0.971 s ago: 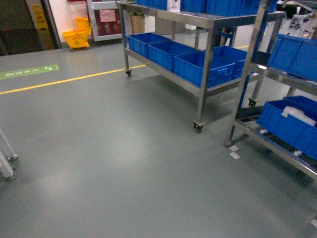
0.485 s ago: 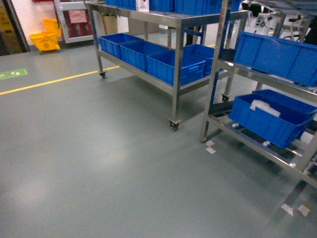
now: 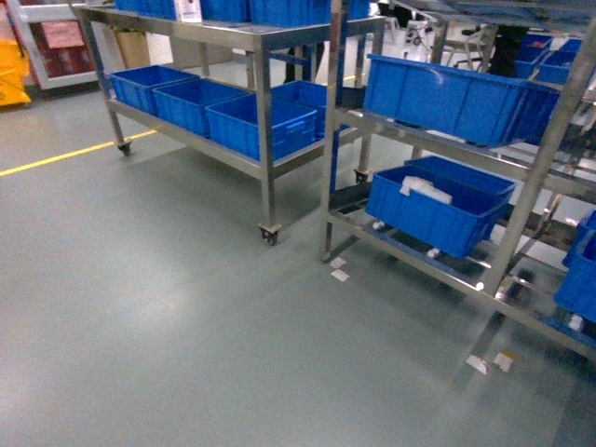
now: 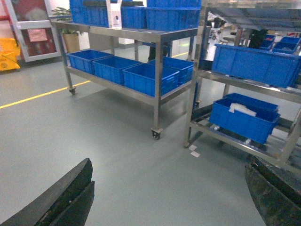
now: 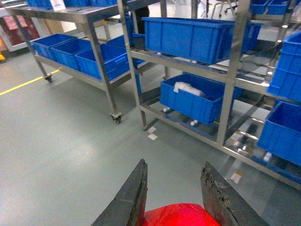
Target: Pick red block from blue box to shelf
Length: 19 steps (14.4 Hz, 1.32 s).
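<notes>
Grey floor (image 3: 168, 326) fronts shelf (image 3: 335, 140) — only right wrist shows gripper (image 5: 173, 193) pinching red block (image 5: 178, 215).

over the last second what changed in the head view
The view swung right: the wheeled steel cart with its bright blue crates slid leftward in the picture, and the shelf came further into view, showing more bays. The yellow mop bucket is nearly off the left edge. Nothing on the racks itself moved. The right gripper holds the red block; earlier wrist pictures are lacking.
</notes>
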Available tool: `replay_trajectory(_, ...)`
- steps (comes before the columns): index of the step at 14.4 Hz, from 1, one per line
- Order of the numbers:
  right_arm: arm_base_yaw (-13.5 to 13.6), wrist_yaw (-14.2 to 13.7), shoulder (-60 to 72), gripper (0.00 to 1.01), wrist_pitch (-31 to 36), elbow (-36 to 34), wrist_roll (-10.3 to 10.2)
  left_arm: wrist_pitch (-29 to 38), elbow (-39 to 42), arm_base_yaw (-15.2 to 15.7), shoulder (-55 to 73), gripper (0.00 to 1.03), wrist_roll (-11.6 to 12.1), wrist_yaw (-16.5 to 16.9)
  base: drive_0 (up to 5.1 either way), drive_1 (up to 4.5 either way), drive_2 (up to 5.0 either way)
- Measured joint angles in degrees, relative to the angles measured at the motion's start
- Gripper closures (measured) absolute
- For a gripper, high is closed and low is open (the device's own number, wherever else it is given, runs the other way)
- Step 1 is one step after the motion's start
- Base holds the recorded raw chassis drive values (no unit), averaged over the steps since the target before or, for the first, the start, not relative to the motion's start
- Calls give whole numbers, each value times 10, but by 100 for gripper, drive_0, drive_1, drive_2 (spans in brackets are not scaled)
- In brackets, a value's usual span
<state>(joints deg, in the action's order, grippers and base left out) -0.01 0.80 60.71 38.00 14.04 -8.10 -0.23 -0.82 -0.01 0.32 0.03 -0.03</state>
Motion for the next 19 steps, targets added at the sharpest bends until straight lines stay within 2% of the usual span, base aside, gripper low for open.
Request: replay_trajectory(19,0,0,0,73,0,0,0,0,0,0,0,5,0,0,-182,-182,-182)
